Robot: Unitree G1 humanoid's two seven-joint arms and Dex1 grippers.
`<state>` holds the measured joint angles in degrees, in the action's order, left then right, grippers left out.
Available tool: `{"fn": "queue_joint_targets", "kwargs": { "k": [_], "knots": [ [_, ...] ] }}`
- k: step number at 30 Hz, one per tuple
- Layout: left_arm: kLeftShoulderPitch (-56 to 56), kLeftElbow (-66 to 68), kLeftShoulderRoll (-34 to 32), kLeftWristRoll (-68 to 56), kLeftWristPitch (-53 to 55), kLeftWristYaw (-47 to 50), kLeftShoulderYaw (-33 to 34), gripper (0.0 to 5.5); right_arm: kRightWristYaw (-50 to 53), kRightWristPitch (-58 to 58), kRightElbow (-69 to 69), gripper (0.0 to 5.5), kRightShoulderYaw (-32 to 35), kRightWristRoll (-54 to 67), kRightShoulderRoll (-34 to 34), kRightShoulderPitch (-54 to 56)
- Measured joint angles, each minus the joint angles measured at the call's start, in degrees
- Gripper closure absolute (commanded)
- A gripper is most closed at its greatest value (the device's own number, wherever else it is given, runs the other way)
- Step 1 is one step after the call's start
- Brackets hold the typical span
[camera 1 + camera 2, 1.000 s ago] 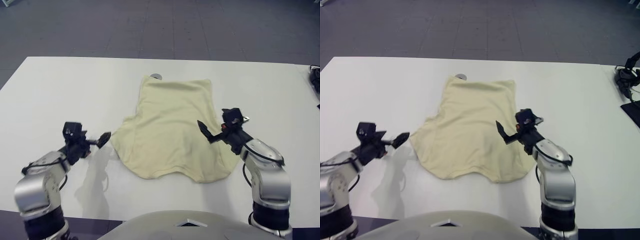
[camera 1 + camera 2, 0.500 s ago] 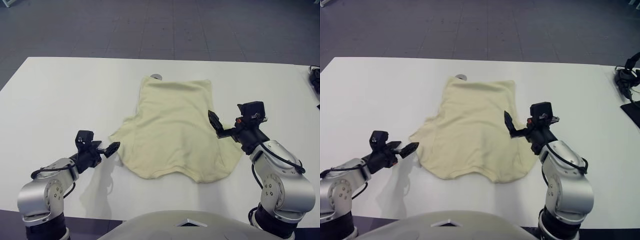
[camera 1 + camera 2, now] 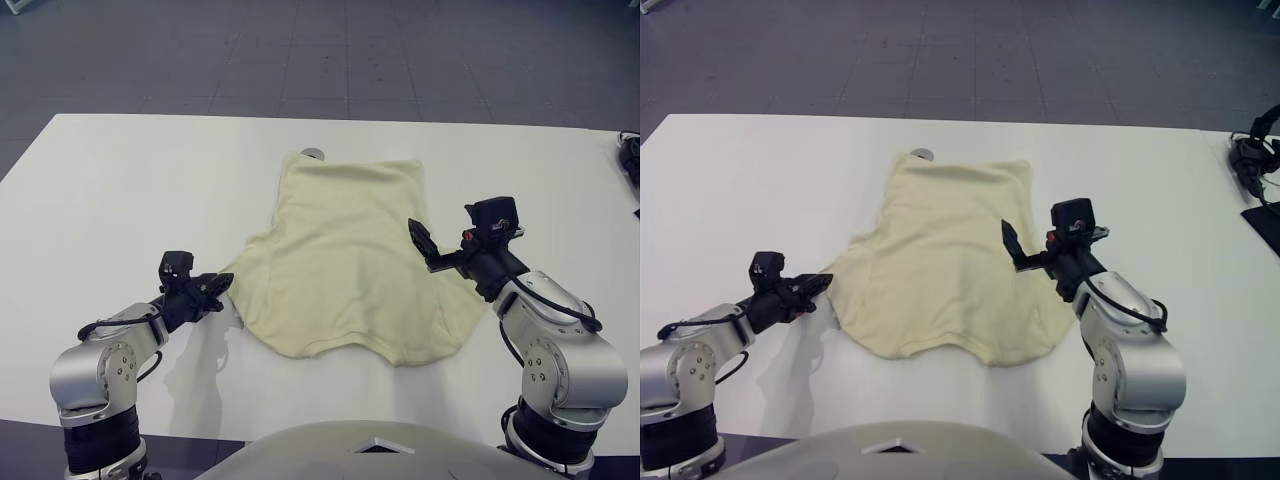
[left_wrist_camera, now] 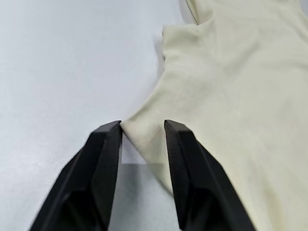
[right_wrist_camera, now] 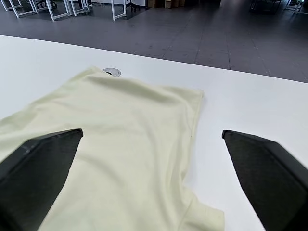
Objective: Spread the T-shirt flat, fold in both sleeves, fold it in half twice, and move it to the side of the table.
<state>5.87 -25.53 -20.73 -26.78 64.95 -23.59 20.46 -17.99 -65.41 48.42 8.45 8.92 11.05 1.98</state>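
the left end effector is released, its two fingers parted and set low over the table. the pointed side corner of the t-shirt lies right in the gap between them, not yet pinched. from this end effector the rest of the cloth spreads ahead and off toward the other arm. the shirt's long axis runs away from the robot, crosswise to the line of these fingers, so closing here would catch only that corner, which is probably a sleeve tip.

the right end effector is also released, with its fingers spread wide. it hovers over the shirt's opposite side edge, with the pale cloth below and ahead of it and apart from both fingers.

the left arm is the nearer to a grasp. the right would have to drop to the cloth first.

the shirt lies near the middle of the table, wider at the near end and narrower at the far end. a small round grommet peeks out at the far edge, well ahead of both end effectors.

i judge this to be the spreading step. the sleeves are not laid out, and no fold is made.
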Motion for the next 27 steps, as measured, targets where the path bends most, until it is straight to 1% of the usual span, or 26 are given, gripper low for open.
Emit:
{"fn": "queue_joint_targets", "kwargs": {
  "k": [5,6,10,16,21,22,25,27],
  "knots": [
    [-0.35,0.44,0.07,-0.57,0.11,1.04,-0.23,5.39,0.83,0.06,-0.06,0.1,-0.24,1.3,0.26,0.09],
    [-0.32,0.42,0.08,-0.74,0.18,1.2,-0.19,5.48,0.85,0.06,-0.06,0.1,-0.24,1.47,0.5,0.09],
    [0.21,-0.14,0.27,-2.22,0.57,1.96,0.86,5.48,1.33,0.14,-0.15,0.1,-0.2,1.82,1.19,0.13],
    [1.26,-2.31,0.23,-4.59,1.53,3.23,5.52,5.48,2.92,0.21,-0.92,0.1,-0.29,1.69,2.87,0.0],
    [1.04,-4.72,-0.7,-6.25,3.27,4.18,6.68,5.48,4.92,0.09,-0.89,0.1,-1.15,1.47,3.05,-1.52],
    [0.92,-5.29,-1.25,-6.43,3.22,4.14,6.4,5.48,5.15,0.07,-0.84,0.1,-1.26,1.48,3.05,-1.76],
    [0.84,-9.26,-7.31,-6.56,3.1,2.2,4.13,5.48,6.43,-0.01,-0.36,0.1,-1.6,1.48,2.69,-3.01],
    [0.28,-10.43,-9.75,-6.73,3.27,1.25,2.62,5.48,7.26,-0.05,0.11,0.1,-2.37,1.49,2.08,-3.53]
  ]
}}
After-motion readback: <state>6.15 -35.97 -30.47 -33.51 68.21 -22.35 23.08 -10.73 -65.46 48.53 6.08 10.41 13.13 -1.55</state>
